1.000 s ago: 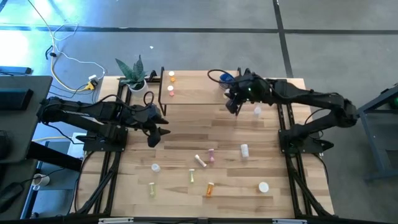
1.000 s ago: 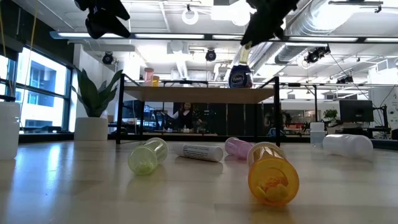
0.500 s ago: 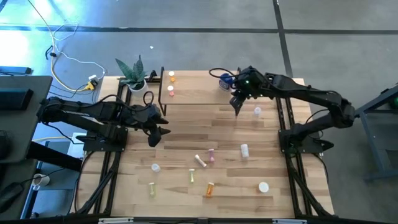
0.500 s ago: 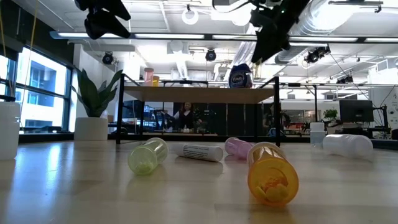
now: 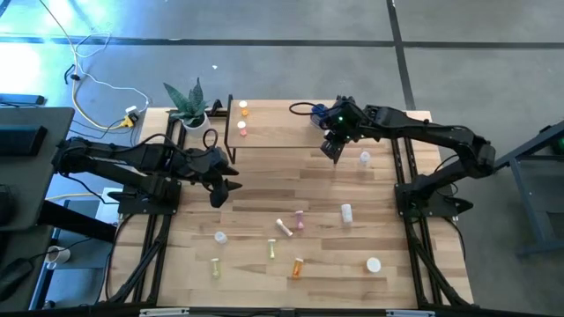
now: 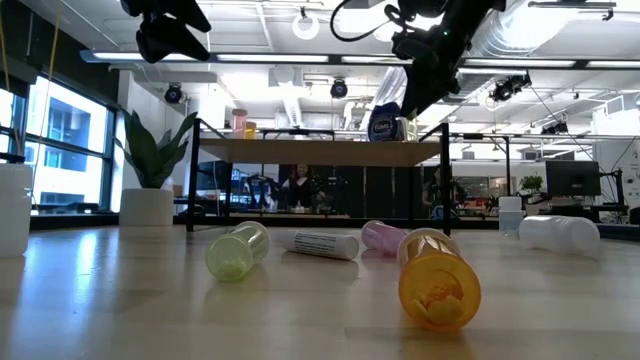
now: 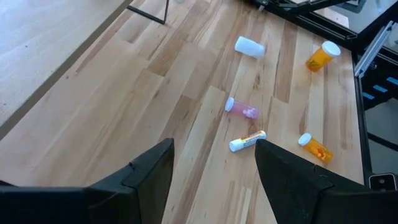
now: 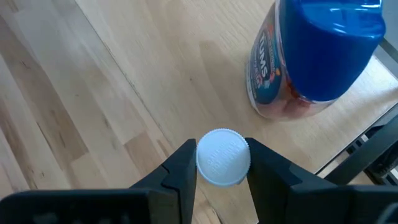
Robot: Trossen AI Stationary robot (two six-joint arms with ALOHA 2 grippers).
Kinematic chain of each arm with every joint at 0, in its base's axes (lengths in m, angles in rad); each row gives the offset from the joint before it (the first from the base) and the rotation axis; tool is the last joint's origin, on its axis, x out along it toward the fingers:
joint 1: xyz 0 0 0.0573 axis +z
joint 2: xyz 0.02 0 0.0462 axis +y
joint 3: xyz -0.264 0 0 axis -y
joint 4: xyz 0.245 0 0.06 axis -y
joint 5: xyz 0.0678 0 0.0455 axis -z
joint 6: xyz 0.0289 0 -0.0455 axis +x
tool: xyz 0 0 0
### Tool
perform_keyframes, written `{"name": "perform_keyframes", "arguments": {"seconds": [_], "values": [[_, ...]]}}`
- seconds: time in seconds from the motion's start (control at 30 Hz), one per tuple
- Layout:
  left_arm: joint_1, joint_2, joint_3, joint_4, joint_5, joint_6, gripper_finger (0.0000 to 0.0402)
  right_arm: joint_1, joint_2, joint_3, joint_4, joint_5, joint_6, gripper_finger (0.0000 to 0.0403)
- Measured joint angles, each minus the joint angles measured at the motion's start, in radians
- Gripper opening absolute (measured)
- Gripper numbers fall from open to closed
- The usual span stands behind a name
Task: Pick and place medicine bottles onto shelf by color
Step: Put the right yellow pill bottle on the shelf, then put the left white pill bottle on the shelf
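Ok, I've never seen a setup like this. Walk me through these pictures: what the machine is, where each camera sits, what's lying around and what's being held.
It is a robot with two dark jointed arms at a large wooden table. One picture looks straight down, one looks level across the tabletop, and one comes from each wrist.

The right gripper, over the small light-wood shelf on black legs, is shut on a small white-capped bottle, beside the big blue-lidded bottle standing there. Two small bottles stand at the shelf's other end.

The left gripper hangs open and empty above the table.

White, pink, orange and yellow-green little bottles lie scattered on the table; a potted green plant stands at a corner.
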State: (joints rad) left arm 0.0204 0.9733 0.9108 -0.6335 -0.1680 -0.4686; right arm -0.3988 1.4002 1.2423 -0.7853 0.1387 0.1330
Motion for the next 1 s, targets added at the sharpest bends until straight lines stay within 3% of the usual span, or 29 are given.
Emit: {"name": "perform_keyframes", "arguments": {"seconds": [0.23,0.53,0.7,0.83,1.0], "values": [[0.000,0.000,0.000,-0.002,0.004,0.000,0.0213,0.000,0.000,0.000,-0.003,0.018,0.001,0.0114],[0.000,0.000,0.000,-0.006,0.026,-0.001,0.0222,0.000,0.001,0.001,-0.012,0.015,0.026,0.0173],[0.000,0.000,0.000,-0.008,0.031,-0.028,0.0243,0.000,0.000,0.060,-0.062,0.007,0.027,0.0184],[-0.002,0.000,0.000,-0.035,0.116,-0.065,0.0252,0.000,0.000,0.121,-0.095,0.006,0.026,0.0185],[-0.074,0.002,0.000,-0.106,0.141,-0.086,0.0245,0.000,-0.001,0.186,-0.107,0.019,0.018,0.0185]]}}
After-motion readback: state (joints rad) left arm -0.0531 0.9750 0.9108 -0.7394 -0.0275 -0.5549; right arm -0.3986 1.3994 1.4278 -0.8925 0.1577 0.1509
